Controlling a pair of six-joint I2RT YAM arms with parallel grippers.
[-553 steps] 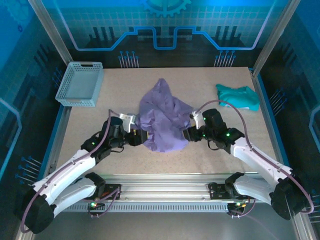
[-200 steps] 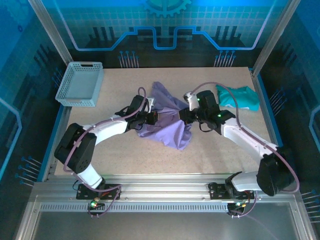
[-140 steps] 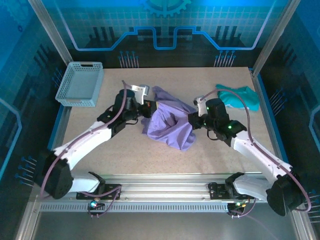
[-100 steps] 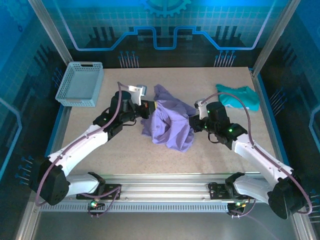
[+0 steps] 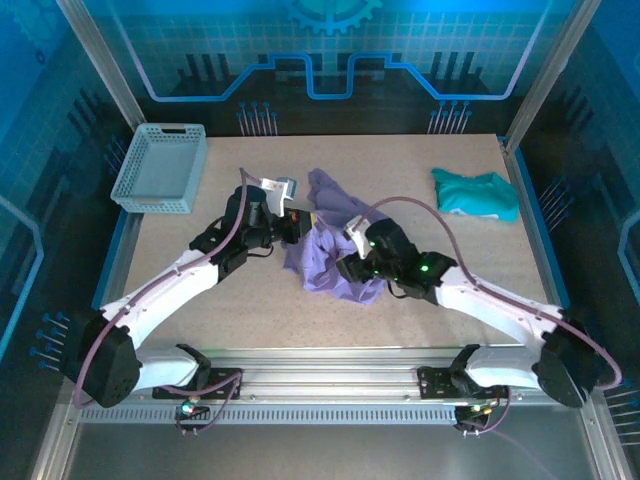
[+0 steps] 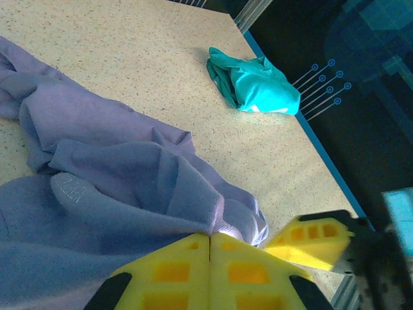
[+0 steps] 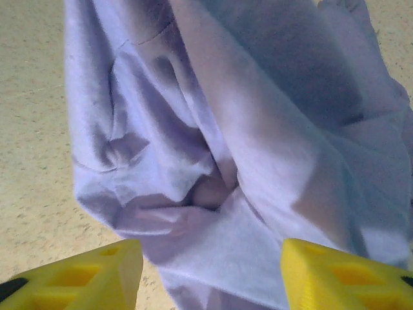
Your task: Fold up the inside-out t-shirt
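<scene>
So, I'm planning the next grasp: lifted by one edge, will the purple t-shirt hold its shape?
Probably not: the t-shirt lies in soft crumpled folds, so it would likely droop. It looks thin, probably light; the left gripper pinches a fold.

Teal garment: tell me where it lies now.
In the top view the teal garment lies bunched at the table's far right corner, apart from the purple t-shirt at the middle.

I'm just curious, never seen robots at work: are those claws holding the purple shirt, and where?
The left gripper is shut on a bunched fold of the t-shirt, at its left side. The right gripper hangs open above it, holding nothing.
</scene>
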